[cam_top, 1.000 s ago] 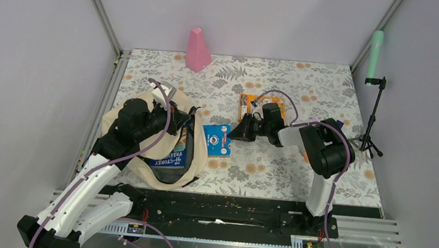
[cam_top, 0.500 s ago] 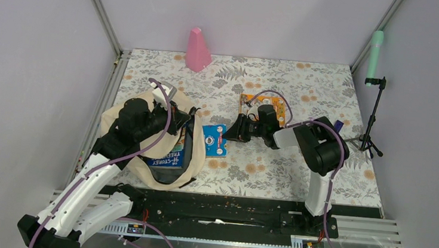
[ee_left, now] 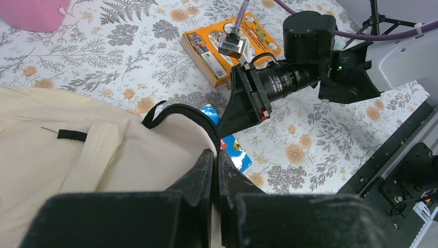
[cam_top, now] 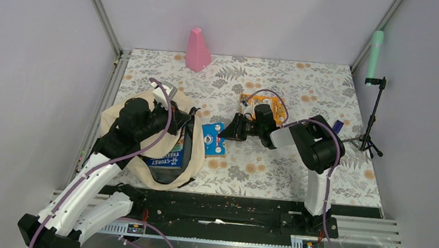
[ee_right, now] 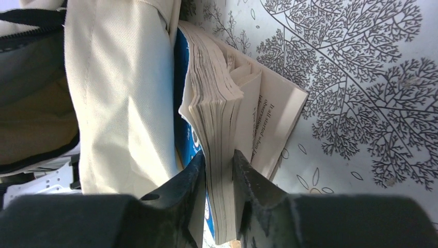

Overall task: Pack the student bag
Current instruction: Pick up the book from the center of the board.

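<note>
Now, from above, the right fingers [cam_top: 227, 132] have slid toward the student bag [cam_top: 197, 158], holding the blue book [cam_top: 211, 140] against its side (earlier the book already lay beside it on the bench [cam_top: 273, 165]). At the left wrist, the left fingers [ee_left: 205, 173] are pressed together, pinching the bag's black-edged rim. At the right wrist, the right fingers clamp the book's page edge, the bag's cream wall just beside them.

The floral table [cam_top: 304, 83] bears the student bag [cam_top: 198, 152] at left, with a blue book [cam_top: 213, 138] touching it and an orange book [cam_top: 275, 108] mid-table. A pink cone [cam_top: 198, 50] stands at the far edge.
</note>
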You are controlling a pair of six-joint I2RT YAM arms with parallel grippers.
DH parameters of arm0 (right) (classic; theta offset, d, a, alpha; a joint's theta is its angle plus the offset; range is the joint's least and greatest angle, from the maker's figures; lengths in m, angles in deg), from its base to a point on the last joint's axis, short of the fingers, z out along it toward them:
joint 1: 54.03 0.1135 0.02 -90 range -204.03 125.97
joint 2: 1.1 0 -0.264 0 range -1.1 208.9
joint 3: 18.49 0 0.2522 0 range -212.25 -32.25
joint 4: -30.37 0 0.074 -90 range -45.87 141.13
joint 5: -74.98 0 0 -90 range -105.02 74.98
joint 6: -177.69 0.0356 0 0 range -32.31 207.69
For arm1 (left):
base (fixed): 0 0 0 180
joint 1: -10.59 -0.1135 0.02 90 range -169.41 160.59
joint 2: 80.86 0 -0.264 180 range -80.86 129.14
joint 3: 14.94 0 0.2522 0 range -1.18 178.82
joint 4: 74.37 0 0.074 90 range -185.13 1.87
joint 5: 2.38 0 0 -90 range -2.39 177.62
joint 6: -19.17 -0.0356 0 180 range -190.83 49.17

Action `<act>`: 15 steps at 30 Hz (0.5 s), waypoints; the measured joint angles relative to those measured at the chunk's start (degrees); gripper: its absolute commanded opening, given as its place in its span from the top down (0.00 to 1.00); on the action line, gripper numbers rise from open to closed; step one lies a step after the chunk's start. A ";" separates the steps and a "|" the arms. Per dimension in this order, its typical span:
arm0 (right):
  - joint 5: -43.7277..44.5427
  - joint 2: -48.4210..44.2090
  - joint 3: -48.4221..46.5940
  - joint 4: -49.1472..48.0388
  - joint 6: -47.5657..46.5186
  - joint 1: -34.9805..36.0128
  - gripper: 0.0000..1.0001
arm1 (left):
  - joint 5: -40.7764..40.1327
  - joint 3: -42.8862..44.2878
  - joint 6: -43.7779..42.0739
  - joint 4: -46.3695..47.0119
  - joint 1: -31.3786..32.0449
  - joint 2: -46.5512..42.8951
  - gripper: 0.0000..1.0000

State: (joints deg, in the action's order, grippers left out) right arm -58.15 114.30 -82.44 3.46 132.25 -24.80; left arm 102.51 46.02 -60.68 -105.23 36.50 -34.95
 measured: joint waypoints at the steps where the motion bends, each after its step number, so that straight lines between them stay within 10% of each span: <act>1: -0.02 0.00 0.00 -0.35 0.31 0.00 0.88 | 0.00 0.00 0.00 0.02 0.00 0.00 1.00; 15: 9.90 -19.63 4.76 12.50 -4.48 1.03 1.00 | -0.02 0.00 -0.02 0.35 0.00 0.00 1.00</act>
State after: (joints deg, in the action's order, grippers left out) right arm -48.25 94.67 -77.68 15.97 127.77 -23.77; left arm 102.49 46.02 -60.70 -104.89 36.50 -34.95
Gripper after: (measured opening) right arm 0.138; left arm 0.014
